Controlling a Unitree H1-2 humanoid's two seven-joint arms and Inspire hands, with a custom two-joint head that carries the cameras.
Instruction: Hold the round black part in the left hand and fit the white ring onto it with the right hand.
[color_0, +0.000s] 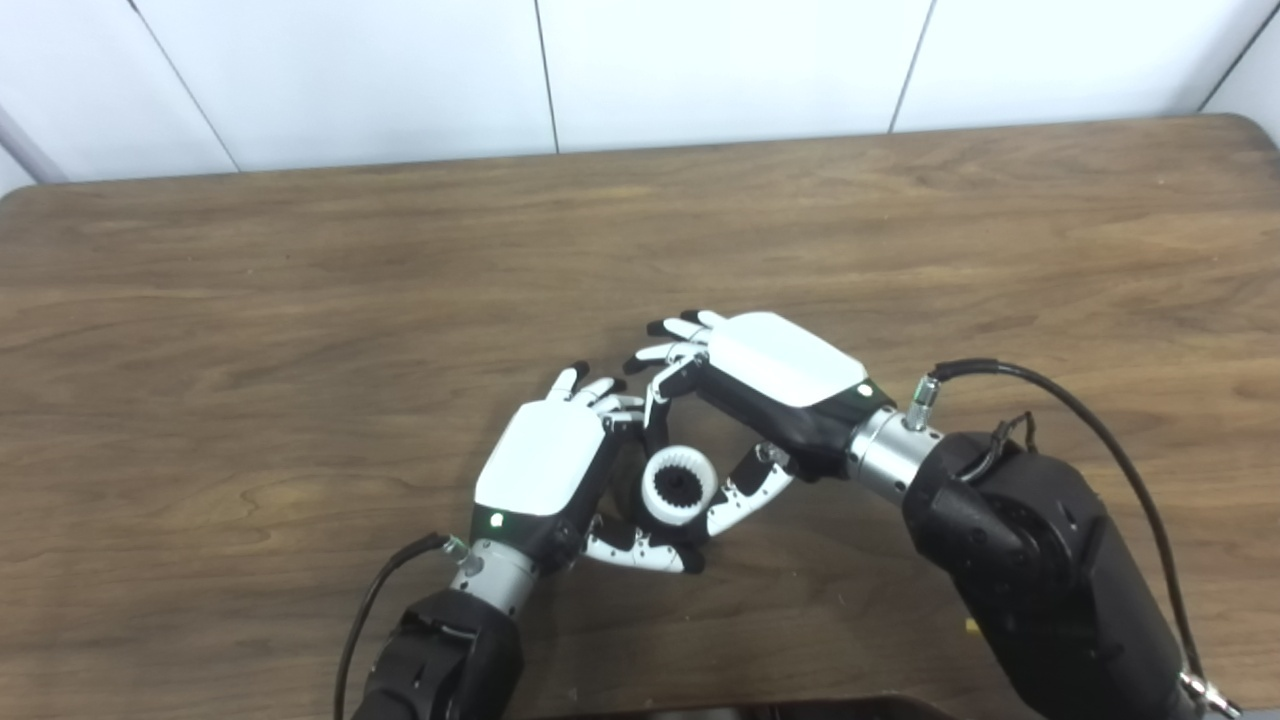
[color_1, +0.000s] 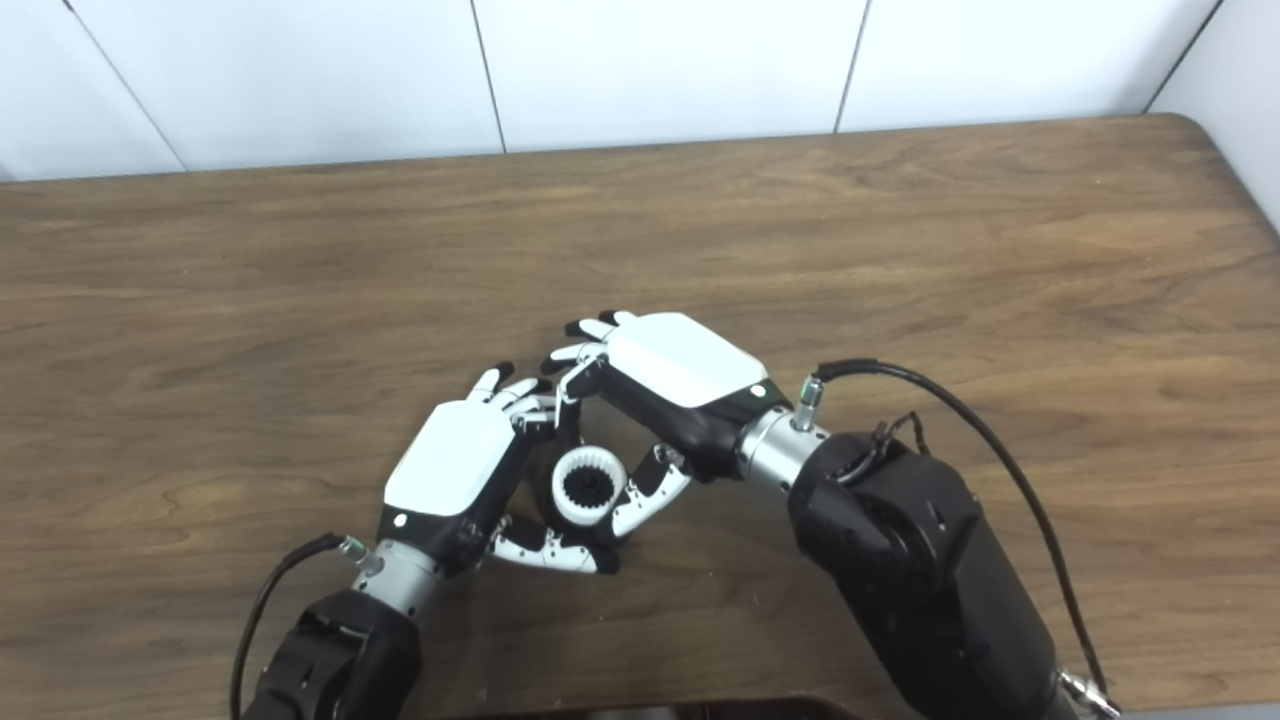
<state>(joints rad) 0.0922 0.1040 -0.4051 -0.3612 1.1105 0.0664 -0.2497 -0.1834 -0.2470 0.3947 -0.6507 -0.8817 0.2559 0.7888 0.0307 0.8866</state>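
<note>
**Seating the ring between two hands**

Sitting low at the table's middle, the white ring (color_0: 679, 485) shows toothed inner edges around the round black part (color_0: 681, 487), mostly hidden. The left hand (color_0: 545, 460), at the ring's nine o'clock, curls about the part, thumb beneath. The right hand (color_0: 775, 375), at two o'clock, pinches the ring's rim. Brown wooden table (color_0: 300, 300) lies underneath.

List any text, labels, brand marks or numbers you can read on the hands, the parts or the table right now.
None: no readable text in either view.
Left hand: plain white back, one small green light, no marking.
Right hand: the same, no lettering.
White ring on the round black part: toothed inside, no print visible.
Table: bare wood grain.
</note>
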